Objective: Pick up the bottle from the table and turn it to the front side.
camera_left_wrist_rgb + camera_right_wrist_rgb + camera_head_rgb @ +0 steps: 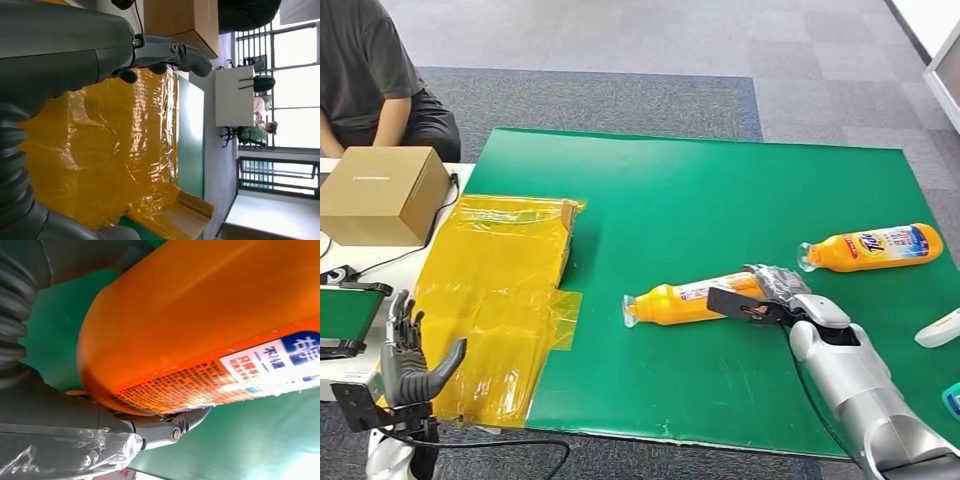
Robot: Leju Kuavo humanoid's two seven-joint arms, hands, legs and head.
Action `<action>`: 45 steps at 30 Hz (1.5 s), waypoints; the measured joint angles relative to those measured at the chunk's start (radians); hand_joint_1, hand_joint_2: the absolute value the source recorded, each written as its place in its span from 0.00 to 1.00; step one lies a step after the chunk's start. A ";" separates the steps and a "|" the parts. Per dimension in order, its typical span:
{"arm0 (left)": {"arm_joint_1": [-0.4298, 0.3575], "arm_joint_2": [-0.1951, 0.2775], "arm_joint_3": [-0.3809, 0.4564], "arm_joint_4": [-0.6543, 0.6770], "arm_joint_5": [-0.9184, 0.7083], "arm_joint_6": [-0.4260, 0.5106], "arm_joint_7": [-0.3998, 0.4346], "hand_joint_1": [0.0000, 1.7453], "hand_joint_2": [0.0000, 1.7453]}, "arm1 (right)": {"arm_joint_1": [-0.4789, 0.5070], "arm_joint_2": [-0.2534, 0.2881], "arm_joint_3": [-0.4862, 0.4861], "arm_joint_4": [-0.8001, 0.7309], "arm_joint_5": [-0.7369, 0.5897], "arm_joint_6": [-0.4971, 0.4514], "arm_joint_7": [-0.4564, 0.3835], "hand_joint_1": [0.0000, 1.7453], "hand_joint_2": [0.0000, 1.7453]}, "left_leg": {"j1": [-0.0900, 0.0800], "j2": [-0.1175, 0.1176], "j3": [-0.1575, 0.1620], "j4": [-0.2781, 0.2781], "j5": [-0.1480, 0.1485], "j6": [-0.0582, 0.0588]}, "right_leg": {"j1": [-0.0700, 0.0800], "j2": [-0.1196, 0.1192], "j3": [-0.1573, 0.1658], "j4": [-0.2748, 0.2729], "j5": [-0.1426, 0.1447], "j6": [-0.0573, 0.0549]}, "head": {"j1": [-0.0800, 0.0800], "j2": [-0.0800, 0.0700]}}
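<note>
You are looking down at a green mat (682,190) covering most of the table, with a grey carpeted floor (637,50) stretching beyond it. A crinkled sheet of yellow plastic (497,300) is lying over the mat's left side and hanging past its edge. To the left of that, a cardboard box (384,190) is sitting on a white side table (388,265), and a person in a dark shirt (365,70) is sitting behind it.

Your right arm (863,390) is reaching in from the lower right, stretched low over the mat toward its middle. The right hand (765,290) is wrapping around the wide base end of the orange bottle (690,300), which is lying on its side on the mat with its clear cap pointing left. In the right wrist view the bottle (203,325) is pressing close against the hand (68,440), with a finger (170,427) running under its printed label, so the hand is clamped on the bottle.

A second orange bottle (875,247) is lying on its side near the mat's right edge, well apart from the first, its cap also pointing left.

Your left hand (410,355) is hovering off the table's near left corner, held upright with the palm facing inward, fingers apart and thumb sticking out, holding nothing. In the left wrist view the hand (113,55) is hanging over the yellow plastic (113,150).
</note>
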State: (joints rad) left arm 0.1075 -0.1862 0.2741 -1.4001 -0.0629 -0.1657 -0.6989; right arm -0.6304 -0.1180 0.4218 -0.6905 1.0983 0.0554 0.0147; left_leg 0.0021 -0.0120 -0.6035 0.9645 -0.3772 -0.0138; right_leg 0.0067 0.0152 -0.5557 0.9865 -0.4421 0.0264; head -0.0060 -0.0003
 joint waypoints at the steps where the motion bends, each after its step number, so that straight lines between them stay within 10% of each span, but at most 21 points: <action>1: 0.003 0.000 0.005 0.000 -0.001 -0.001 0.000 0.00 1.00 | 0.015 -0.001 0.000 -0.020 -0.016 -0.013 -0.004 1.00 1.00 | 0.000 0.000 0.000 0.000 0.000 0.000 | 0.000 0.000 0.000 0.000 0.000 0.000 | 0.000 0.000; 16: 0.045 -0.027 0.056 -0.019 0.013 -0.213 0.011 0.00 1.00 | 0.440 0.024 -0.056 -0.616 -0.254 -0.217 -0.067 1.00 1.00 | 0.000 -0.001 -0.003 0.000 -0.002 -0.001 | 0.001 -0.001 -0.003 0.000 -0.003 -0.002 | 0.000 0.000; 24: 0.001 0.032 -0.094 0.026 0.059 -0.603 0.004 0.00 1.00 | 0.416 0.152 -0.048 -0.551 -0.332 -0.245 -0.141 1.00 1.00 | 0.000 0.000 -0.003 0.000 0.000 -0.003 | 0.001 -0.001 -0.003 0.001 -0.002 -0.002 | 0.000 0.000; 37: -0.150 0.103 -0.354 0.095 0.074 -0.595 0.003 0.01 1.00 | 0.367 0.301 0.048 -0.288 -0.337 -0.278 -0.195 1.00 1.00 | 0.001 -0.001 -0.003 0.000 0.001 -0.003 | 0.001 -0.001 -0.004 0.001 -0.002 -0.002 | 0.000 0.000; 39: -0.170 0.103 -0.358 0.124 0.081 -0.574 0.004 0.21 1.00 | 0.368 0.304 0.074 -0.273 -0.345 -0.278 -0.200 1.00 1.00 | 0.001 -0.001 -0.003 0.000 0.001 -0.003 | 0.001 -0.001 -0.004 0.001 -0.002 -0.002 | 0.000 0.000; 42: -0.188 0.103 -0.360 0.159 0.088 -0.544 0.009 0.66 1.00 | 0.369 0.304 0.107 -0.258 -0.362 -0.282 -0.205 0.74 1.00 | 0.001 0.000 -0.003 0.000 0.001 -0.003 | 0.001 -0.001 -0.005 0.001 -0.002 -0.002 | 0.000 0.000; 45: -0.192 0.101 -0.360 0.174 0.072 -0.474 0.025 0.95 1.00 | 0.371 0.303 0.124 -0.254 -0.374 -0.299 -0.202 0.15 1.00 | 0.001 0.000 -0.003 0.000 0.001 -0.003 | 0.001 -0.001 -0.005 0.001 -0.002 -0.002 | 0.000 0.000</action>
State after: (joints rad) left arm -0.0848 -0.0851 -0.0854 -1.2264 0.0091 -0.6399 -0.6736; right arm -0.2590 0.1854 0.5458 -0.9447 0.7245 -0.2440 -0.1869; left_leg 0.0027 -0.0124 -0.6068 0.9641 -0.3763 -0.0167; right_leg 0.0073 0.0146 -0.5603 0.9879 -0.4437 0.0240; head -0.0060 -0.0004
